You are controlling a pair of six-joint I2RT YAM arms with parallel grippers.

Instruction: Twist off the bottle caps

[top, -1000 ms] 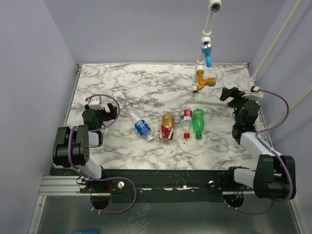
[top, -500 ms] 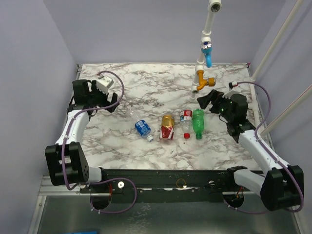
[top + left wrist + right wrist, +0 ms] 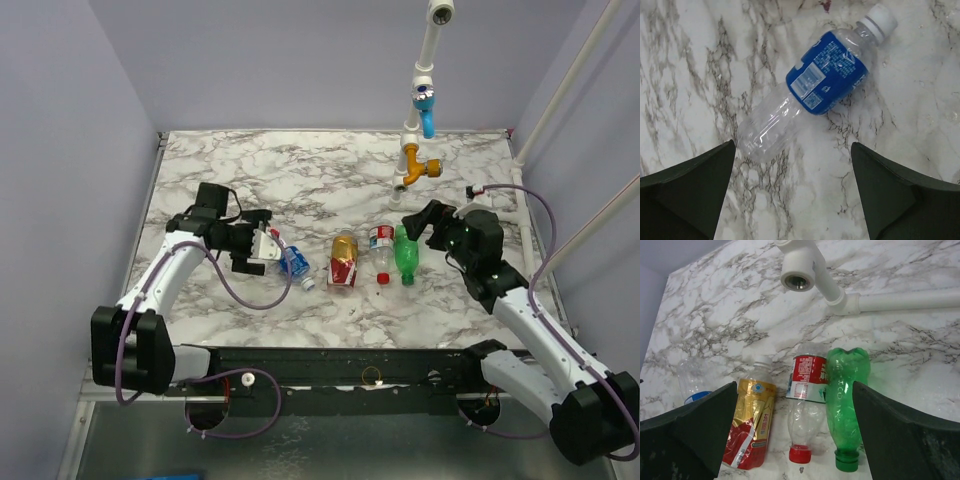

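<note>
Left wrist view, hazards. The blue-label bottle (image 3: 810, 105) lies on its side on the counter (image 3: 300, 180), askew to the left jaws. These stand wide open and empty above it, with the bottle's base end nearest them. Closing across that slant would likely swivel or roll the bottle. Its thin clear wall would probably buckle under a hard pinch.

Right wrist view, hazards. The right jaws are also spread wide, hold nothing and hover over three bottles lying in a row. The red-label bottle (image 3: 805, 400) and the green bottle (image 3: 845, 395) touch along their sides, so no finger fits between them. Reaching for one would likely nudge the other. The caps are small and smooth, so a turn may slip unless the other arm pins the body.

Condition of items:
- Blue-label bottle: clear, looks empty, white cap (image 3: 880, 21) on.
- Amber bottle (image 3: 751, 425): red-gold label, lies just left of the red-label one; its neck points away and the cap is hard to make out.
- Red-label bottle: clear, red cap (image 3: 800, 455) on, facing the arms.
- Green bottle: green all over, green cap (image 3: 846, 461) on, facing the arms.
</note>
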